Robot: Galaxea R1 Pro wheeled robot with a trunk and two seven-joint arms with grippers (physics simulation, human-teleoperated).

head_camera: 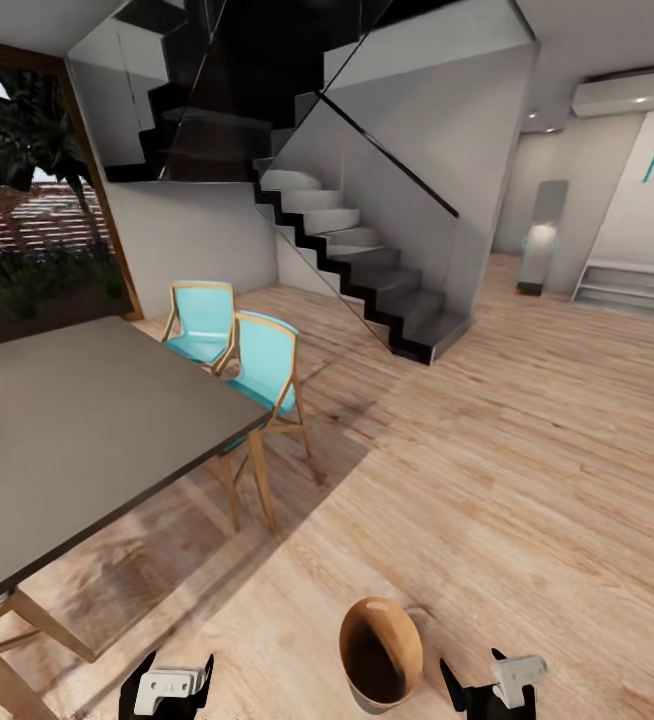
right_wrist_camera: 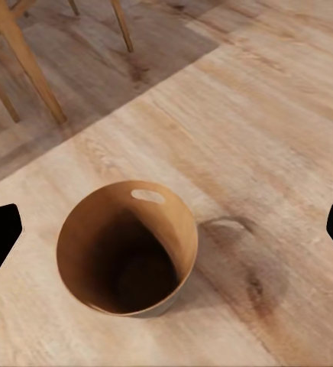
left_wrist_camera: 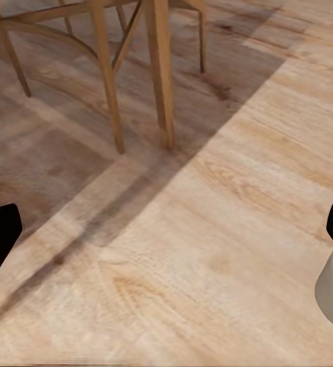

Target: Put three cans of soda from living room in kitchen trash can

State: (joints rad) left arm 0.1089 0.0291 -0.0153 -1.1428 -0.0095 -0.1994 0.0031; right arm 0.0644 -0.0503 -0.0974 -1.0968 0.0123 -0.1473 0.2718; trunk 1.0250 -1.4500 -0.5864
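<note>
**Bin located, no cans in sight**

Head view: the brown trash can (head_camera: 380, 653) stands empty on the wood floor between left gripper (head_camera: 172, 685) and right gripper (head_camera: 495, 685), beside the grey table (head_camera: 67, 440).

Left wrist view: fingers apart, holding nothing.

Right wrist view: fingers apart above the bin. Judged: no soda can deposited yet.

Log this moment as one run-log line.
room: grey table, turquoise chairs, stairs | brown bin on floor between tools | left tool open | right tool open | sodas: unseen
</note>
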